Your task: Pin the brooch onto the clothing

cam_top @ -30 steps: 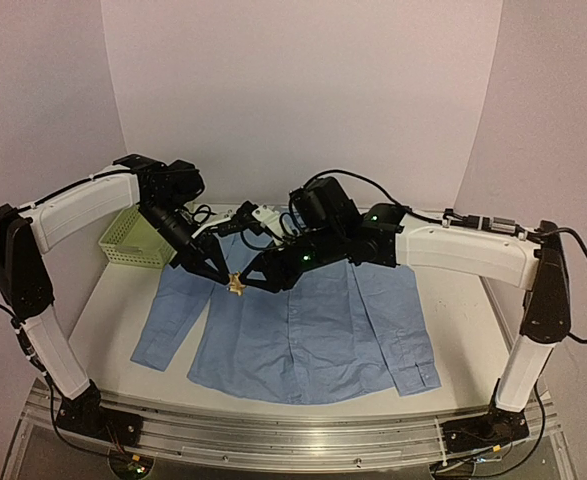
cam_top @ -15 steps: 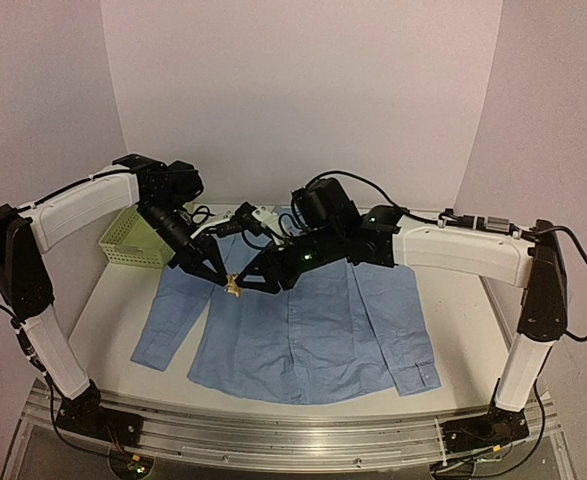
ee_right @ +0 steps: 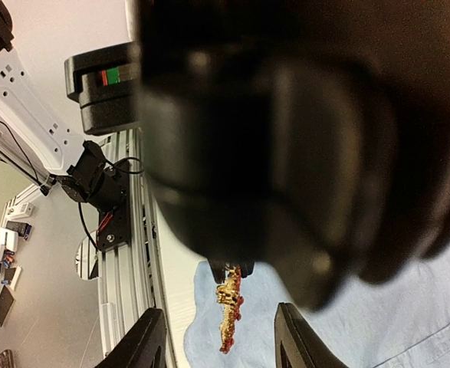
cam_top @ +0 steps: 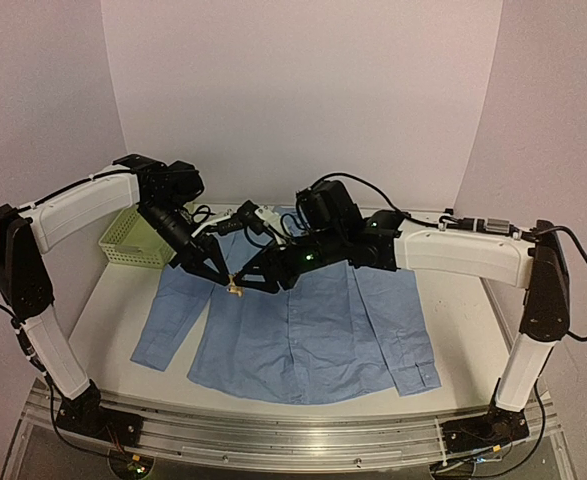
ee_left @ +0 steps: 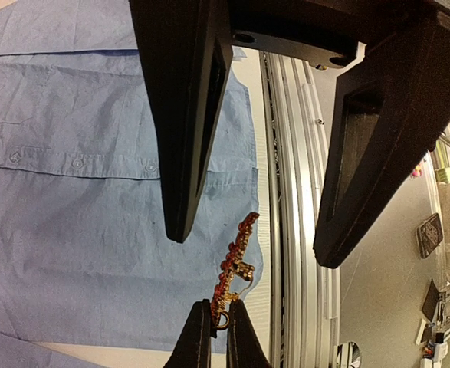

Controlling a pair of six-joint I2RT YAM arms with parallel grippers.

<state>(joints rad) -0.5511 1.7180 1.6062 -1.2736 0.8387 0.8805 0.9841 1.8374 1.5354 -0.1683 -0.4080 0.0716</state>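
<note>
**A:** Start at the near edge. What lies there?

**B:** The large light blue button-up cotton shirt (cam_top: 303, 330). It is spread front-up on the white bench (cam_top: 453, 300), with its hem toward the arm bases and its collar away from them.

**A:** And the pin?

**B:** The tiny orange-red leaf-shaped brooch (ee_left: 234, 264) is held over the shirt's chest and shoulder, on the left side as the overhead camera sees it. It looks raised off the cloth, though I cannot tell for certain. It is slim, with red stones on gold-coloured metal. The left pincer (ee_left: 218, 310) is clamped on its gold end, fingers pressed together.

**A:** Which way does it point?

**B:** Its long axis runs straight out from the left fingertips toward the right pincer (ee_right: 221, 308), whose jaws stand apart and hold nothing. The free end sits in line with that gap. I cannot tell whether it is already between those fingers or just short of them.

**A:** So which arm acts?

**B:** I judge it to be the right. It faces the free end head-on and is very near it. It would have to close across the brooch's thin width without knocking it askew in the left's grip.

**A:** Anything farther back?

**B:** A pale green plastic basket (cam_top: 131, 240) at the far left, well apart from the brooch.
</note>
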